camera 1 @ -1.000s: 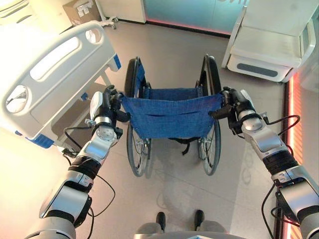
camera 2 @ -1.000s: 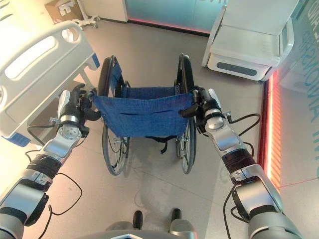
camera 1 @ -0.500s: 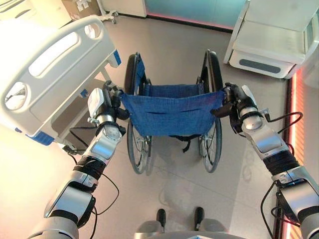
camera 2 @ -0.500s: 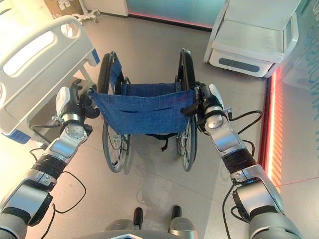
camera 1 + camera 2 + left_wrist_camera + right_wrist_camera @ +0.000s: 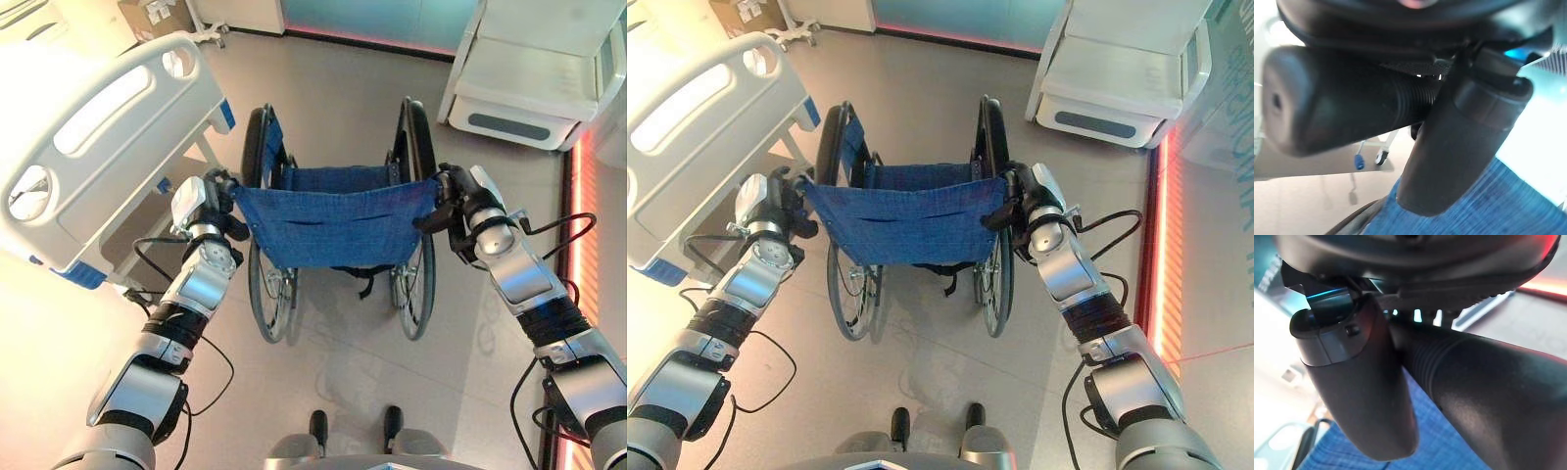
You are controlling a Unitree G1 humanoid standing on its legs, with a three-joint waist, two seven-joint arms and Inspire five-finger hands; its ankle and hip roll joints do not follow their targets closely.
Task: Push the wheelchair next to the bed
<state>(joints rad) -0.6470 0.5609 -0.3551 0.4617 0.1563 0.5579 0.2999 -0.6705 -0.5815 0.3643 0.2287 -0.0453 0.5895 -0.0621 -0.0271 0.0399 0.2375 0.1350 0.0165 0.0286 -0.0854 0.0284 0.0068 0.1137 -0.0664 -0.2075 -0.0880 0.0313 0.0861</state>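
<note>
We see the wheelchair (image 5: 336,220) standing on the grey floor (image 5: 343,372) directly ahead, its blue fabric backrest (image 5: 338,227) facing us and its two large wheels on either side. The left hand (image 5: 201,208) has its fingers curled round the left push handle (image 5: 1347,100), and the right hand (image 5: 468,209) is wrapped round the right push handle (image 5: 1474,382); each wrist view shows a dark ribbed grip held against the hand with a thumb across it. The bed (image 5: 93,137), white with a moulded footboard, lies to the left, its corner just beside the wheelchair's left wheel. A white cabinet (image 5: 529,69) stands well apart, ahead on the right.
</note>
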